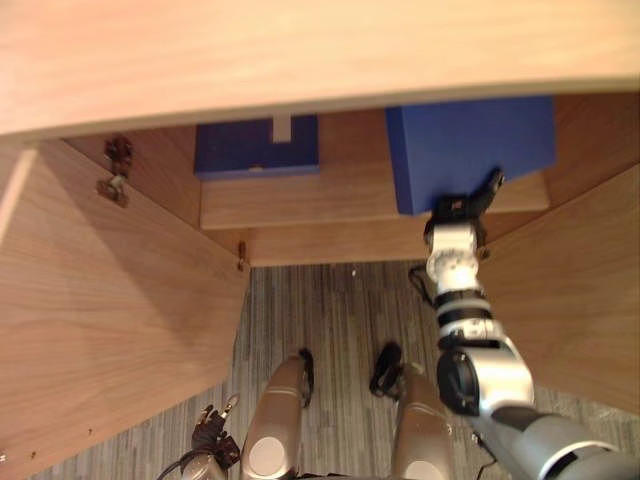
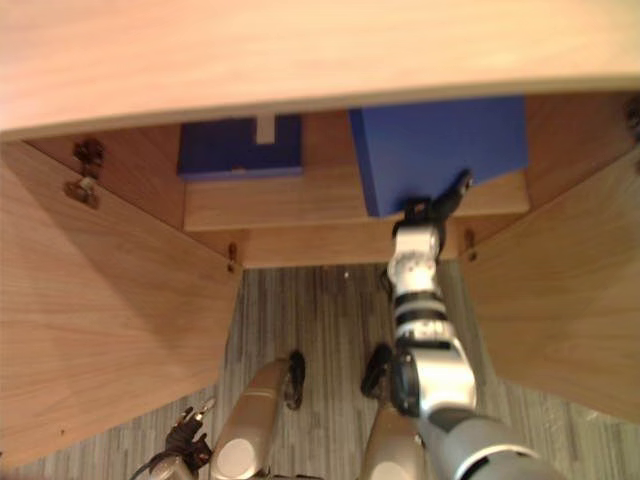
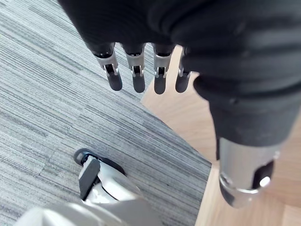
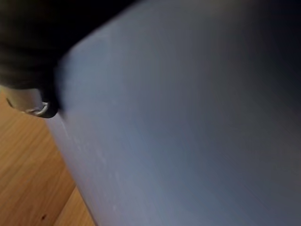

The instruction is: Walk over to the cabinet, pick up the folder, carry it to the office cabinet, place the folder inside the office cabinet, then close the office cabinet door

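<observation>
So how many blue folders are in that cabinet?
2. The left folder lies on the shelf; the right folder meets the robot's right hand. The cabinet top may hide more.

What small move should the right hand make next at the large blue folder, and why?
Probably push the large blue flat folder slightly deeper: the right hand is at its near edge, which lies close to the front of the wooden shelf.

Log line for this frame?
stage: folder inside cabinet | right hand: at folder's near edge | left hand: open, low | doors: open
</observation>
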Motion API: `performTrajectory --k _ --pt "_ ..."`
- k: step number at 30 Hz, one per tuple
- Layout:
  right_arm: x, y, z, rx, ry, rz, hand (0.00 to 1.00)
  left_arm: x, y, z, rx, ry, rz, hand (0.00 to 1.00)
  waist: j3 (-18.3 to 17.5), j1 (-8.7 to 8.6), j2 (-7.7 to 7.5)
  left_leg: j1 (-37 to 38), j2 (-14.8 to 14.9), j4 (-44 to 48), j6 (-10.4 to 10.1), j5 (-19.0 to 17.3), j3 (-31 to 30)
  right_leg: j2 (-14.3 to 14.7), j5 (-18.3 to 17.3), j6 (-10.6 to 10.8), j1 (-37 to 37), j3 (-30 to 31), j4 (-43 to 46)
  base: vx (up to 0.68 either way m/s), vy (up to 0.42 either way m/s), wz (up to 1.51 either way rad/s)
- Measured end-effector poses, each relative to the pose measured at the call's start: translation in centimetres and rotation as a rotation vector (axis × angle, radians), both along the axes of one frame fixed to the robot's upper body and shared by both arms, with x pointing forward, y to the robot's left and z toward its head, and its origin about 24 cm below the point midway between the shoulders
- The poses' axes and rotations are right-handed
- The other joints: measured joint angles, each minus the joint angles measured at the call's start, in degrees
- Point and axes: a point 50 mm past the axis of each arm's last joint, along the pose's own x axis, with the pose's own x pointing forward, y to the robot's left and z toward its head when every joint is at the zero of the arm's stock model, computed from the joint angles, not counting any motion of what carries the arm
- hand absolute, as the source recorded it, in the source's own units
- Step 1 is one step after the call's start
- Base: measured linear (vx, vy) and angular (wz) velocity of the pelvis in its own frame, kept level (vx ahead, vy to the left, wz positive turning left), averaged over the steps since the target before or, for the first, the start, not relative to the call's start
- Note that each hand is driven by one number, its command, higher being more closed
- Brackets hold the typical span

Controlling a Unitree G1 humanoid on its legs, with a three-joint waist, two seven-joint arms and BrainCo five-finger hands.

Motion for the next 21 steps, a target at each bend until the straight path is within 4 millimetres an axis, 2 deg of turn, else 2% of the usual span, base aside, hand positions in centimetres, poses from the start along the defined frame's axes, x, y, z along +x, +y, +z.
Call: performTrajectory --k 2,5,9,12,15,17,19,21 --pt "0.7 -0.7 3.0 -0.019 -0.018 -0.011 1.0 1.2 -0.1 0.3 -0.006 -0.021 0.031 0.0 1.8 -0.03 0.46 -6.3 -0.5 6.5 0.0 -1.6 -0.6 -1.8 -2.6 -0.2 -6.1 0.4 7.2 -0.14 0.031 0.22" --pt "1.3 -1.5 5.4 -0.007 -0.011 -0.014 1.0 3.0 -0.2 1.0 -0.01 -0.063 0.039 0.0 3.3 0.18 0.57 -12.5 -1.3 11.8 0.1 -2.2 -1.2 -4.0 -4.5 -0.5 -11.9 0.5 13.3 -0.14 0.034 0.34" --pt "1.7 -1.9 7.8 -0.029 -0.008 -0.002 1.0 3.9 -0.4 1.6 -0.026 -0.105 0.067 0.0 3.6 0.61 0.7 -17.8 -1.9 12.9 -0.1 -1.6 -2.5 -4.6 -4.9 -0.4 -16.3 -0.2 14.6 -0.15 0.051 0.22" --pt "1.5 -3.4 10.8 -0.081 -0.037 -0.035 1.0 4.6 -0.8 2.1 -0.042 -0.137 0.086 0.0 3.7 0.58 0.87 -21.8 -3.2 12.5 -0.4 0.2 -4.2 -6.1 -4.7 -0.7 -19.0 -2.1 15.0 -0.11 0.052 0.38" --pt "1.2 -4.8 12.3 -0.1 -0.028 -0.069 1.0 5.1 -1.1 2.5 -0.05 -0.161 0.094 0.0 3.7 1.17 0.9 -24.0 -3.7 12.6 -1.0 0.9 -5.3 -6.7 -4.8 -1.5 -20.6 -2.9 15.8 -0.05 0.063 0.23" --pt "1.1 -5.4 12.4 -0.13 -0.007 -0.085 1.0 5.4 -1.3 2.7 -0.055 -0.171 0.093 0.0 3.9 1.01 1.13 -24.4 -4.6 12.4 -1.2 1.3 -5.8 -7.7 -5.2 -2.0 -21.0 -3.1 16.6 -0.01 0.053 0.26" --pt "1.1 -5.8 12.5 -0.168 0.012 -0.096 1.0 5.9 -1.5 3.1 -0.055 -0.197 0.097 0.0 3.9 1.11 1.15 -25.5 -5.0 11.9 -1.4 1.8 -6.1 -8.0 -5.3 -2.0 -22.0 -3.3 16.7 -0.01 0.046 0.21" --pt "0.9 -6.0 13.7 -0.199 -0.01 -0.108 1.0 6.4 -1.6 3.6 -0.053 -0.221 0.092 0.0 4.2 1.02 1.4 -26.8 -5.3 11.7 -1.7 2.5 -6.6 -8.2 -5.3 -2.0 -22.9 -3.8 16.7 -0.02 0.045 0.17"
